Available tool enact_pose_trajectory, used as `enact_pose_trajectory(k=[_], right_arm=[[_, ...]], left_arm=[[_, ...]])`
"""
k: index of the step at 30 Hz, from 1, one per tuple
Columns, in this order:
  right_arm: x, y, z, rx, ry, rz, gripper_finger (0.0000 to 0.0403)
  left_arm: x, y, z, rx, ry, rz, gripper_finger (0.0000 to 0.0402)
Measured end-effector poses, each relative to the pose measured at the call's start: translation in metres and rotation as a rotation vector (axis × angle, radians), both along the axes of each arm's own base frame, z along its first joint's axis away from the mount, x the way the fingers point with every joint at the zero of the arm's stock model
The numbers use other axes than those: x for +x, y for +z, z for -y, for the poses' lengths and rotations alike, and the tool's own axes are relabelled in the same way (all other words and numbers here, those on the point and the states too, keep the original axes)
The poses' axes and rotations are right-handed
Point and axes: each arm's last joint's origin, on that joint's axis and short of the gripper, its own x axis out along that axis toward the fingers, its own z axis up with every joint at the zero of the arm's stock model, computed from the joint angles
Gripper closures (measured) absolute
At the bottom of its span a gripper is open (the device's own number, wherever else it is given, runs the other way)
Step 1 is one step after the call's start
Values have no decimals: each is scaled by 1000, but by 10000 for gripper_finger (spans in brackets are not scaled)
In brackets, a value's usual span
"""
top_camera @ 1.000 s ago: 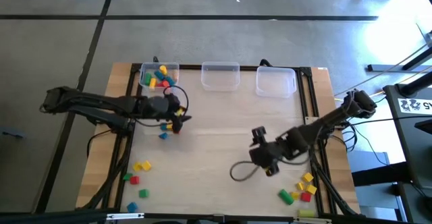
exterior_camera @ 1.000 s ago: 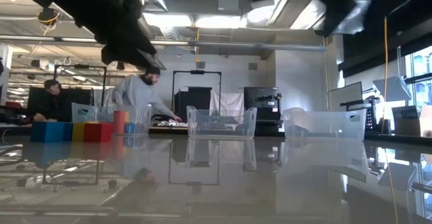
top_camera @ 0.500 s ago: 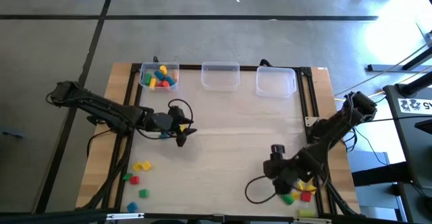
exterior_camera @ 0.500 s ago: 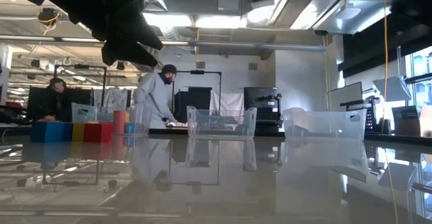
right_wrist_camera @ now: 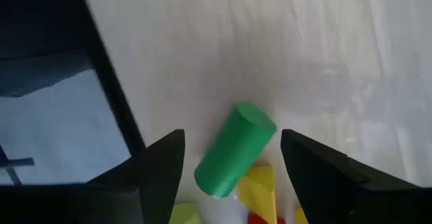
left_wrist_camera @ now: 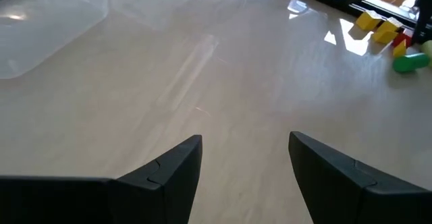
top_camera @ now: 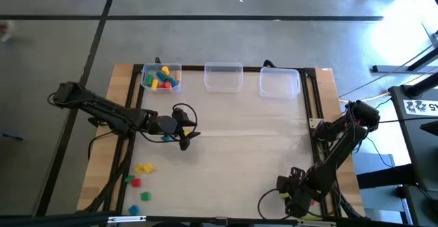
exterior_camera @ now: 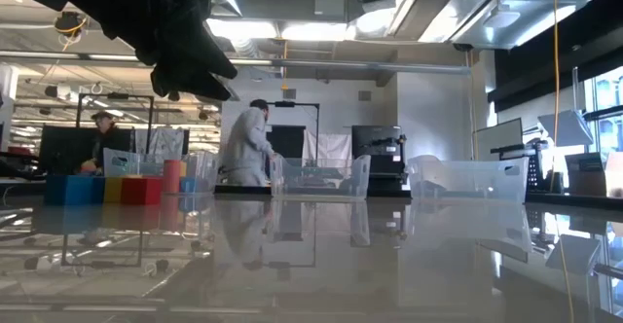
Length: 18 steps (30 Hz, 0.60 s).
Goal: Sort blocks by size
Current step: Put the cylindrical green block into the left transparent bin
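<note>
In the high view the right gripper covers most of the block pile at the table's front right corner, while its wrist view cuts off the yellow and red blocks beneath the green cylinder.

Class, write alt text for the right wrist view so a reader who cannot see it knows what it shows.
The right gripper hangs open just above a green cylinder lying on its side on the pale wooden table, framed between the two dark fingers. Yellow blocks crowd close beside it, along with a red one.
</note>
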Motion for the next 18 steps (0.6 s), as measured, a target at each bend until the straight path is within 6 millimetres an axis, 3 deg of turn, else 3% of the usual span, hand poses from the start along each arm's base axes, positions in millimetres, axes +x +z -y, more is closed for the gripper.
enact_pose_trajectory(k=[8, 18], right_arm=[[1, -30, -9, -42, -28, -136, 153], [4, -43, -8, -60, -48, -200, 169]], left_arm=[[0, 0, 0, 19, -8, -3, 183], [0, 0, 0, 13, -5, -2, 183]])
